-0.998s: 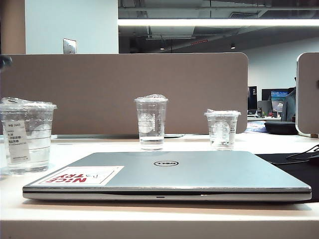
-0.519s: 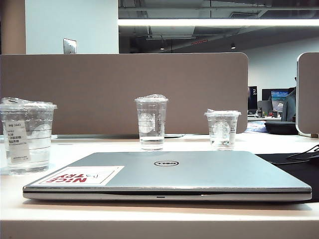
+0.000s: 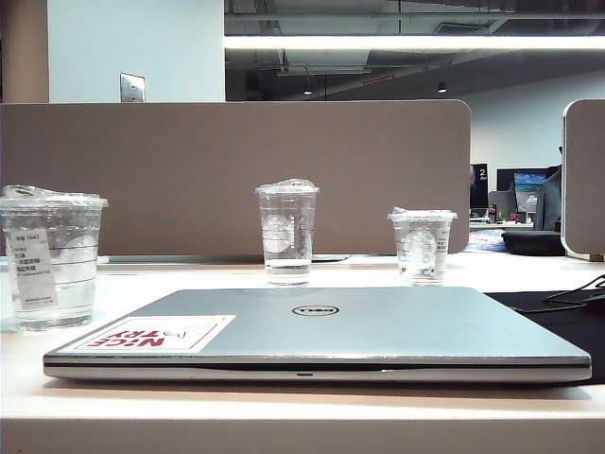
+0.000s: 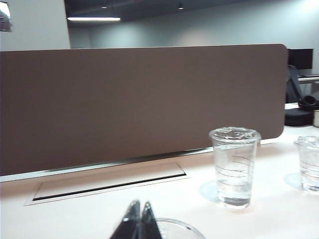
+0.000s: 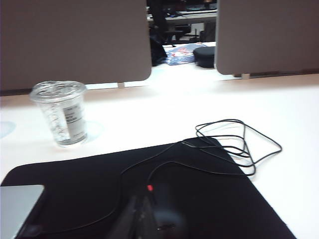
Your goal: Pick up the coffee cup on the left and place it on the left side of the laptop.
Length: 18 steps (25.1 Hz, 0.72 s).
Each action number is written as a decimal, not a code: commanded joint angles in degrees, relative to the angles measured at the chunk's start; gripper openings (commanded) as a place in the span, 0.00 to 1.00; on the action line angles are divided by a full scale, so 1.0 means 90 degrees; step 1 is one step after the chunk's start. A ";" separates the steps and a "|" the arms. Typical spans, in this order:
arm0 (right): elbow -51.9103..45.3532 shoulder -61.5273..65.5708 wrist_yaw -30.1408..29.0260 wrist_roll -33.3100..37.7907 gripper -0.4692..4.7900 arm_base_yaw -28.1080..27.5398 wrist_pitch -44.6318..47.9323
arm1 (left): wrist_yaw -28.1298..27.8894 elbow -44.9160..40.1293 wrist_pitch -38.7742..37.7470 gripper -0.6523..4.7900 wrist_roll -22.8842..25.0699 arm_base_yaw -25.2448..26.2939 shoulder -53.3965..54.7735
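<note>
The coffee cup, wide and clear with a white printed label and a crinkled film lid, stands upright on the desk to the left of the laptop, which lies shut and flat. Neither gripper shows in the exterior view. In the left wrist view my left gripper is shut and empty, its fingertips pressed together just above a clear round rim, apparently the coffee cup's top. My right gripper looks shut and empty. It hovers low over a black mat, beside the laptop's corner.
A taller narrow clear cup and a short clear cup stand behind the laptop, in front of a brown divider panel. A thin black cable loops over the mat's edge. A cable slot runs along the divider.
A dark arm part at the exterior view's far left edge one second ago is gone from view. The cups and the laptop have not moved.
</note>
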 commanded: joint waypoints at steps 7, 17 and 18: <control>-0.0029 -0.0012 0.0000 0.0000 0.08 0.0833 0.0107 | -0.0134 0.0017 -0.0027 0.11 0.0051 0.0007 -0.0010; -0.0027 -0.0012 -0.0010 0.0000 0.08 0.0867 0.0107 | -0.0129 0.0017 -0.0032 0.11 0.0051 0.0005 -0.0010; -0.0027 -0.0012 -0.0010 0.0000 0.08 0.0867 0.0107 | -0.0129 0.0017 -0.0032 0.11 0.0049 0.0005 -0.0010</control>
